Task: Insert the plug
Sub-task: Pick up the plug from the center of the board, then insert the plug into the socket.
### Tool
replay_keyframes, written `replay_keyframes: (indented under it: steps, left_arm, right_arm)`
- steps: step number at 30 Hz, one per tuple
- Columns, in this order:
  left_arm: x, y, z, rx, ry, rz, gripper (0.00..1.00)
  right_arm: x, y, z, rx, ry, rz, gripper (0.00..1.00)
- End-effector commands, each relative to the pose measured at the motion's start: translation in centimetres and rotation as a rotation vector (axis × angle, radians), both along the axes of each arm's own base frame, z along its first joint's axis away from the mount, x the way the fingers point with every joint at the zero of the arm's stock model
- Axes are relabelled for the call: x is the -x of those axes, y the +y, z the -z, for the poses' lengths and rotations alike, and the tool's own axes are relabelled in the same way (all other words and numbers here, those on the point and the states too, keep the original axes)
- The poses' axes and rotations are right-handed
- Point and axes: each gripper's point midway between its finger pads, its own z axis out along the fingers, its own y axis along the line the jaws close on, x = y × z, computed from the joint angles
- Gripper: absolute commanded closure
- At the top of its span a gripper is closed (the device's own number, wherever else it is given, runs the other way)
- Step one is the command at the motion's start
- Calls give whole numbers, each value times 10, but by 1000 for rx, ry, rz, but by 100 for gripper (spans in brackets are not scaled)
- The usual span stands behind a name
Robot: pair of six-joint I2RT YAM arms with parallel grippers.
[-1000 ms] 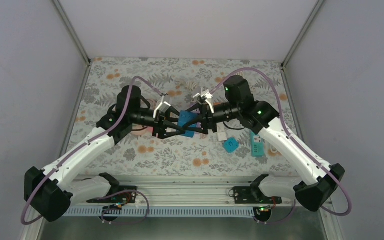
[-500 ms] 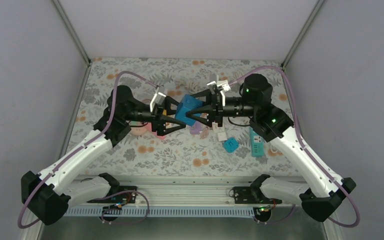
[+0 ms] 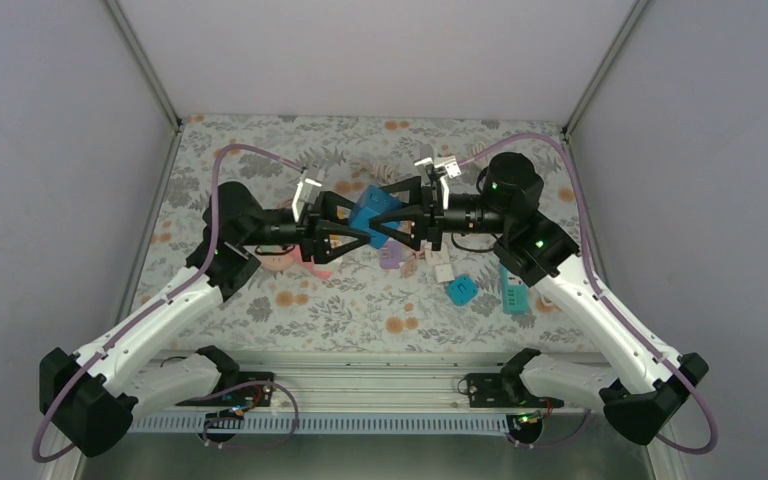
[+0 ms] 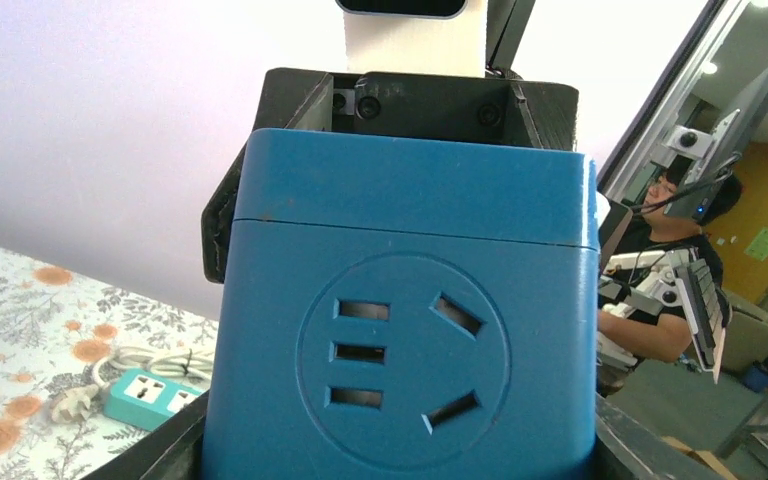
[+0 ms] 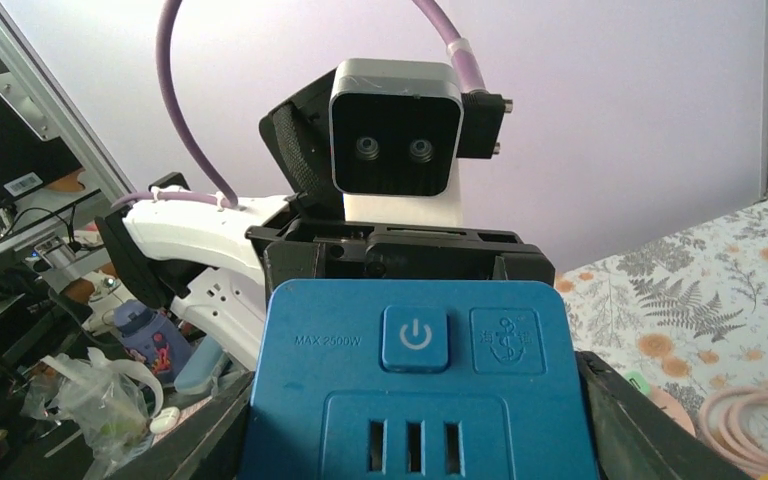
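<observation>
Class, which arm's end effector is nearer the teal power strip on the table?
Right. The right end effector holds the blue socket cube on the side facing the teal power strip; the left end effector holds its opposite side, farther off.

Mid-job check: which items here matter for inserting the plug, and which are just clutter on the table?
In the job:
- blue socket cube, gripped in the air by left claw and right claw

Lying about:
- teal power strip
- small teal cube
- white adapter
- pink cable coil
</observation>
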Motion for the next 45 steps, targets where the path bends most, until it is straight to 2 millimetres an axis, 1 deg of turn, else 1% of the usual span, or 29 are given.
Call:
replay_keyframes:
  steps: [1,3,5,7,13,19,21,23,25,26,27,29,30,31,32,33,36,37,38,40,42,45]
  left_arm:
    - [-3,5,-11,25,-47,-55,48]
    - [-1,4,-7,1,-59,-48,50]
    - [3,4,-4,-19,-81,-25,51]
    - [7,4,-2,-34,-101,-2,51]
    - [15,4,-4,-58,-130,38,51]
    - [17,4,-1,-84,-131,48,48]
    - [17,4,-1,-86,-128,52,47]
    - [18,4,-1,-89,-126,54,46]
    - [17,4,-1,-92,-124,51,44]
    - [17,5,-2,-93,-123,48,43]
    - [15,5,-1,-97,-116,36,39]
    - [7,5,1,-115,-105,-12,26]
    - [-1,5,3,-133,-91,-59,16]
    - [-9,7,6,-157,-79,-113,10]
    - [-23,10,12,-193,-69,-198,3]
    - [-37,15,21,-244,-48,-292,0]
    - [-71,42,58,-399,23,-553,0]
    - [-80,53,67,-438,40,-636,0]
    - [-85,62,75,-466,60,-692,0]
    - [-88,74,84,-490,84,-760,0]
    - [-87,85,86,-485,93,-811,0]
    - [-83,95,86,-473,91,-858,0]
  right_arm:
    - [11,-4,-15,-39,-35,-24,48]
    - [14,-4,-11,-17,-35,-42,36]
    - [16,-3,-8,6,-35,-67,28]
    - [19,-2,-4,29,-34,-96,26]
    - [19,3,6,81,-16,-141,26]
    - [15,4,4,86,-23,-123,34]
    - [13,5,7,93,-18,-116,40]
    - [11,6,10,100,-9,-117,54]
    - [7,8,13,109,5,-106,64]
    - [4,9,14,113,10,-89,67]
    - [0,9,16,117,19,-69,68]
    - [-11,9,16,123,29,-6,69]
    - [-20,8,18,129,35,41,69]
    - [-34,5,20,139,43,119,68]
    - [-47,2,23,149,56,183,68]
    - [-60,-3,27,159,69,251,68]
    - [-105,-28,46,194,132,490,67]
    - [-120,-39,55,210,160,570,67]
    - [-136,-52,67,236,191,655,66]
    - [-163,-79,89,275,258,791,67]
    - [-185,-106,113,314,330,899,68]
    - [-208,-140,146,371,403,1017,71]
